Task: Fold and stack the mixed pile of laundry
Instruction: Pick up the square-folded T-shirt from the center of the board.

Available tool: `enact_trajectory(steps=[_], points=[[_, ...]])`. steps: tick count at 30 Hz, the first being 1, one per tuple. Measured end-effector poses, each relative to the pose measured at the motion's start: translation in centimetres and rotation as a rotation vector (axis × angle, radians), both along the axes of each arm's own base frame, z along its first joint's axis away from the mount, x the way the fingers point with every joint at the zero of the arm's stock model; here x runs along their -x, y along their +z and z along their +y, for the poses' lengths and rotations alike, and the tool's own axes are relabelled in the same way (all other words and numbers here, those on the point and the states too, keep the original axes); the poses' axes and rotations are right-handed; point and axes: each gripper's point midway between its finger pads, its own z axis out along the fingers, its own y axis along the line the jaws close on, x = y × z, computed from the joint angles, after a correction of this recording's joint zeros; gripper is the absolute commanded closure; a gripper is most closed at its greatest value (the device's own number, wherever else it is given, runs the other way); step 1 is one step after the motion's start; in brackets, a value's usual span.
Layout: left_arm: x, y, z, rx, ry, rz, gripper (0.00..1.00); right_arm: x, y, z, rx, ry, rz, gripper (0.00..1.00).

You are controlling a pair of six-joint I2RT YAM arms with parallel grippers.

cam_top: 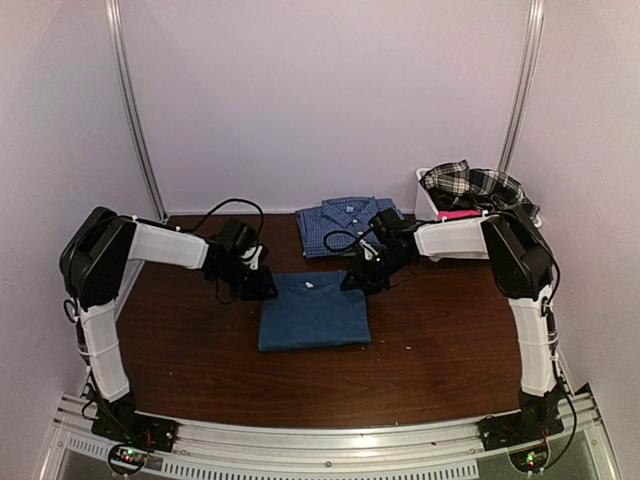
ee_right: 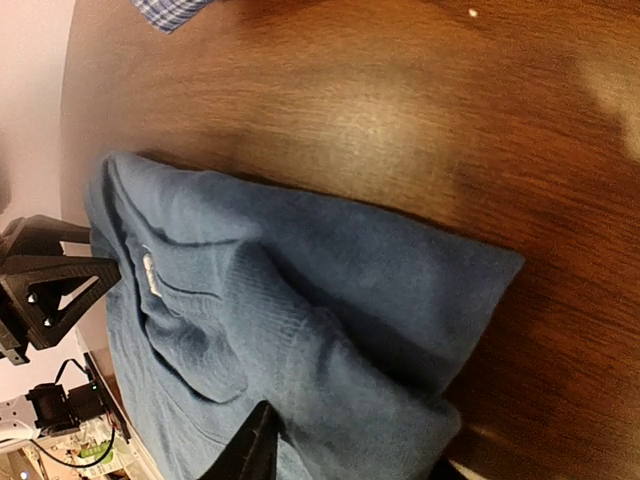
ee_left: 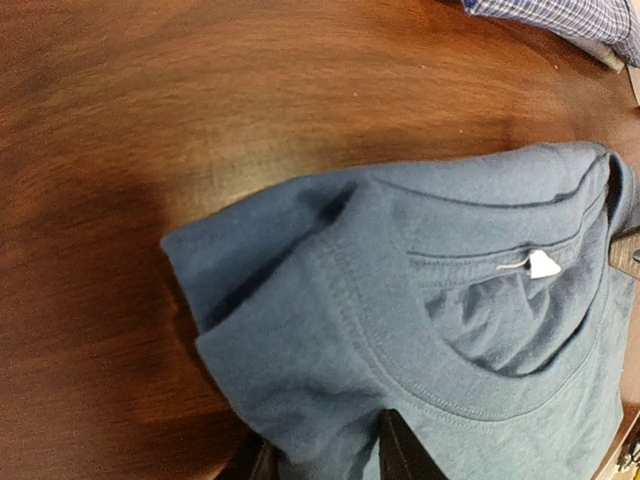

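At the near middle of the table (cam_top: 180, 360), the T-shirt (cam_top: 312, 312) lies folded into a flat rectangle, with its collar at the far edge. Both grippers sit at that far edge, and from above their fingertips are lost against dark housings and cables. The left gripper (cam_top: 265, 285) is at the shirt's far left corner and the right gripper (cam_top: 355, 280) at its far right corner.

In the left wrist view only the tips of two dark fingers (ee_left: 405, 455) show, cut off by the bottom of the frame. The shoulder fold of the T-shirt lies between them. The jaws stand partly apart around the cloth, and I cannot tell whether they pinch it.

The right wrist view is much the same. One finger (ee_right: 250, 450) shows clearly and the other is a sliver at the frame's edge. The shirt's folded corner bulges between them, and I cannot tell whether they grip it either.

Farther back, a blue check shirt (cam_top: 345, 225) lies folded on the table, just beyond the T-shirt and apart from it. At the far right corner stands a white bin (cam_top: 424, 195), partly hidden behind the right arm. A plaid shirt (cam_top: 470, 182) is heaped over its top, and a pink piece (cam_top: 458, 214) shows below that at the rim. What lies deeper in the bin is hidden.
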Motion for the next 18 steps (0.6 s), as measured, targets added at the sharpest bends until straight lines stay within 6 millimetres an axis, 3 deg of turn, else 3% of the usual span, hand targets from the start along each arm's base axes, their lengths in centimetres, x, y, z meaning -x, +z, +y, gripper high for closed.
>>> enact_trajectory(steps=[2,5,6,13,18], points=[[-0.1,-0.1,-0.1,0.000,-0.006,-0.001,0.78,0.1,-0.2,0.1,0.010,0.002,-0.003,0.78],[-0.2,-0.3,-0.2,-0.003,-0.013,0.000,0.99,0.1,-0.5,-0.1,0.026,-0.004,-0.003,0.98],[-0.2,-0.4,-0.2,-0.006,-0.017,0.000,1.00,0.1,-0.6,-0.1,0.030,0.000,-0.006,1.00],[-0.8,0.7,-0.8,0.001,-0.049,-0.036,1.00,-0.2,-0.2,-0.3,0.049,0.014,-0.042,1.00],[-1.4,2.8,-1.8,0.018,-0.081,-0.095,1.00,-0.8,2.1,-1.2,0.077,0.004,-0.110,1.00]])
